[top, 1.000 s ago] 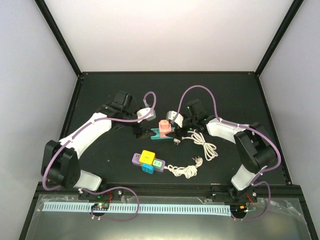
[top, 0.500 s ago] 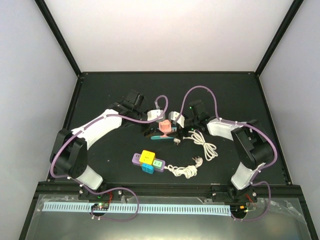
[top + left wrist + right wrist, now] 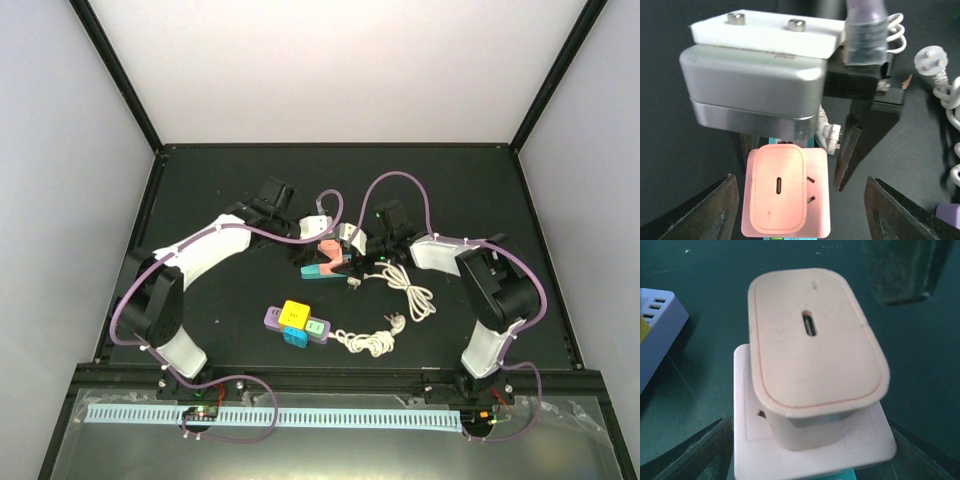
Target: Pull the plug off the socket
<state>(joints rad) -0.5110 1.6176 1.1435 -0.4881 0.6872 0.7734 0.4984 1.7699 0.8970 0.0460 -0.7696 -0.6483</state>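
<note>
Left end effector (image 3: 800, 214) moved in, pink plug (image 3: 777, 192) between its fingers (image 3: 710, 212)

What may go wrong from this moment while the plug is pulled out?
The left hand and right hand both crowd the plug, so they may collide. If neither hand pins the socket, it may lift together with the plug.

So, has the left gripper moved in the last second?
Yes. The left gripper shifted right in the top view, reaching the pink rectangular plug, which stayed put.
</note>
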